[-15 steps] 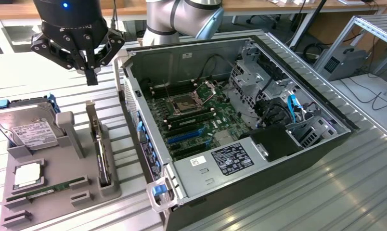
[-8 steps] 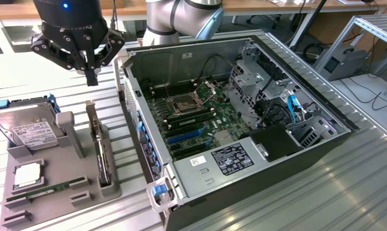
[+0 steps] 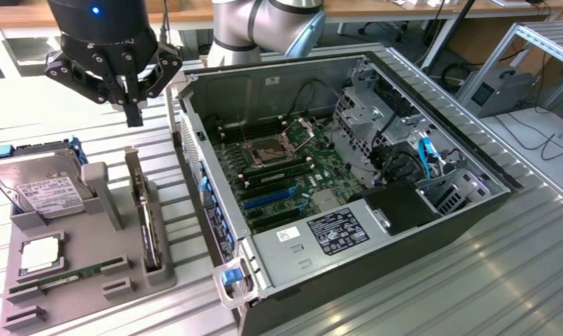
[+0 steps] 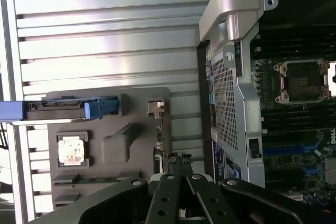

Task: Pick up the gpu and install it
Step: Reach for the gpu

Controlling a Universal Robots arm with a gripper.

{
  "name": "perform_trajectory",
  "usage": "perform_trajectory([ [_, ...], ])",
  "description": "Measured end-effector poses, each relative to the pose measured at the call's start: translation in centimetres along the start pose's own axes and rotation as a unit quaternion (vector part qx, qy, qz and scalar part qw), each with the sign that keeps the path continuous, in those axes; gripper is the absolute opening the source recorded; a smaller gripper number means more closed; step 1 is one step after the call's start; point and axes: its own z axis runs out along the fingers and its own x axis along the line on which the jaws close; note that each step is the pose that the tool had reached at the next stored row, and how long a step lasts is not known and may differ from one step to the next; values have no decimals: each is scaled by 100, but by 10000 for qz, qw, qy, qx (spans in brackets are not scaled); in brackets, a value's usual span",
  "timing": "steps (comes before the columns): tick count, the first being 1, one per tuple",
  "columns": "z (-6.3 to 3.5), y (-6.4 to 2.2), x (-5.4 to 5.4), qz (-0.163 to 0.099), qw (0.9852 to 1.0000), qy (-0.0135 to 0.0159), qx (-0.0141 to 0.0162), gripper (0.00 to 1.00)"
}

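Sitting at 9 o'clock, the tray (image 3: 83, 241) holds a hard drive (image 3: 43, 185), a chip (image 3: 40, 253), a memory stick (image 3: 62, 278) and, at its 3 o'clock side, the gpu (image 3: 147, 224) on edge. Near the gpu's 12 o'clock end hangs the gripper (image 3: 134, 117), fingers together, empty. At 3 o'clock, the case (image 3: 253, 87) holds a motherboard (image 3: 281, 175).

The dark gpu (image 3: 148, 224) stands on edge in a grey holder (image 3: 90, 241).

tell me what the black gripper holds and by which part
Nothing: the black gripper is shut and empty, above the thin dark gpu card standing in its grey tray.
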Motion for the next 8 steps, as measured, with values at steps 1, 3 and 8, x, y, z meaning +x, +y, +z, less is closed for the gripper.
perform_trajectory([
  [1, 0, -5, 0, 0, 10000, 0, 0, 11],
  [3, -1, -15, -1, 0, 10000, 0, 0, 11],
  [8, -2, -38, -3, 0, 10000, 0, 0, 11],
])
